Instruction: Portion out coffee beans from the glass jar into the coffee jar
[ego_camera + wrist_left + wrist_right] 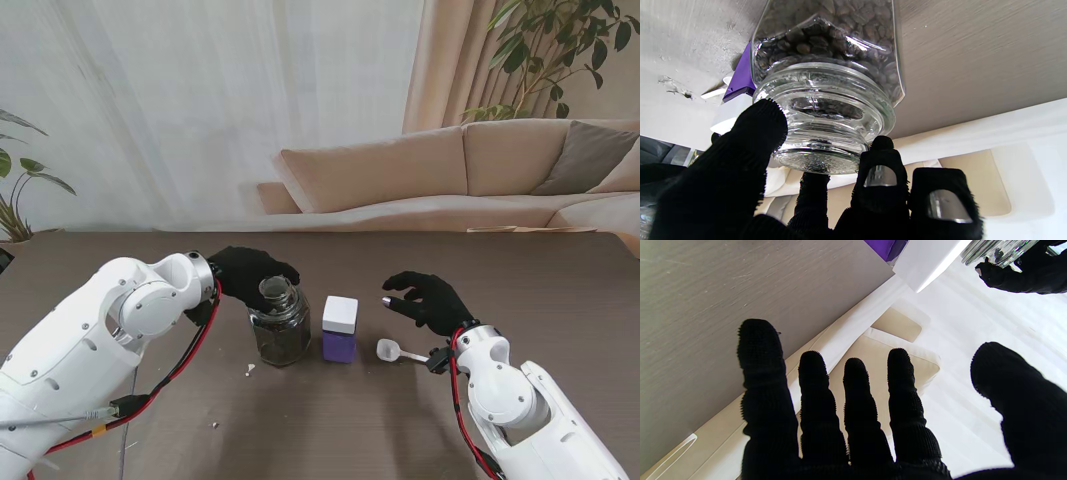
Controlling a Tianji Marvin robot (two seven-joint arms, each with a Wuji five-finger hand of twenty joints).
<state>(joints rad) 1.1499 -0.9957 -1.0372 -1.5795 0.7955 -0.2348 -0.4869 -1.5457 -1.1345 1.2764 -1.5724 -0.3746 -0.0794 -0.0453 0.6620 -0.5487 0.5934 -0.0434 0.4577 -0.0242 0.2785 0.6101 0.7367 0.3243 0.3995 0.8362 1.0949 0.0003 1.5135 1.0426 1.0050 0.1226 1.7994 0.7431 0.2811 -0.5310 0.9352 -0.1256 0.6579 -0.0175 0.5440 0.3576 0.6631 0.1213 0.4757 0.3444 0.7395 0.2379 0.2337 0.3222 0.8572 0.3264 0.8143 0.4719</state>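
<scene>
The glass jar (279, 330) stands near the table's middle, filled with dark coffee beans (826, 30). My left hand (248, 272) wraps its top: the thumb (751, 133) and fingers (880, 163) press on opposite sides of the glass lid (826, 133). Just right of it is the coffee jar (340, 330), purple with a white square cap; its purple side (740, 73) shows behind the glass. A white scoop (394, 350) lies right of that. My right hand (430, 300) hovers open past the scoop, fingers (857, 400) spread and holding nothing.
Small pale crumbs (250, 368) lie on the brown table (560, 290) nearer to me than the glass jar. A beige sofa (470, 170) runs behind the table's far edge, with plants at both back corners.
</scene>
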